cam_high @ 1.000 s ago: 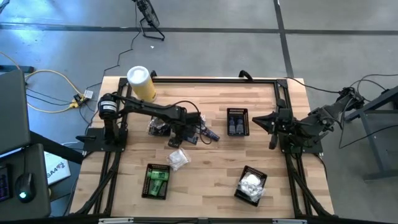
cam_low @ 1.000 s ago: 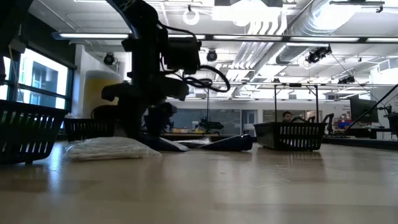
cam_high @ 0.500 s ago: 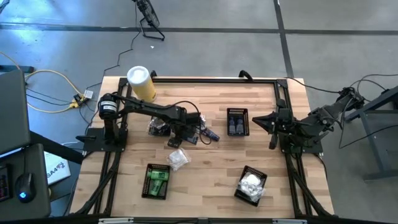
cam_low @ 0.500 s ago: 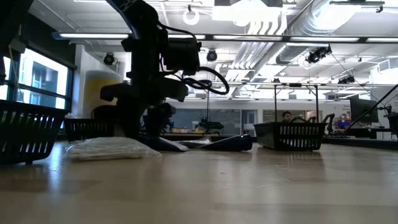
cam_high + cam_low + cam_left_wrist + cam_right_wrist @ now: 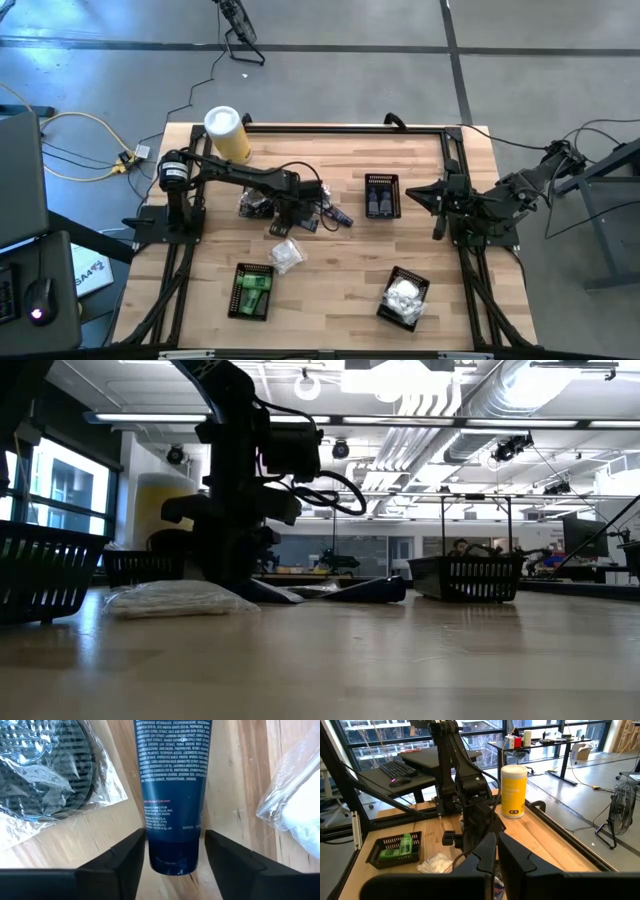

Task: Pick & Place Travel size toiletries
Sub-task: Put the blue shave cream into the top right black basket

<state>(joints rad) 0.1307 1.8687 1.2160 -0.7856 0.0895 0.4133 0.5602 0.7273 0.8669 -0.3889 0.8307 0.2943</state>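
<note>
**Left gripper lowered around a dark blue tube at mid-worktop**

The left gripper (image 5: 174, 851) is seen down on the wooden worktop (image 5: 330, 280), left of centre, its two fingers (image 5: 117, 862) set either side of the end of a dark blue tube (image 5: 173, 795) with narrow gaps visible, so no firm grip is shown. A clear-wrapped dark item (image 5: 45, 775) lies beside the tube, and a silvery-clear packet (image 5: 287, 255) rests nearer the front edge. The right gripper (image 5: 497, 851) is held closed above the right side of the worktop. Green bottles are gathered in a black mesh basket (image 5: 251, 291) near the front left, white packets in a basket (image 5: 404, 297) near the front right, and dark tubes in a third basket (image 5: 381, 195) at centre. A yellow canister (image 5: 227, 133) stands at the rear left corner.
</note>
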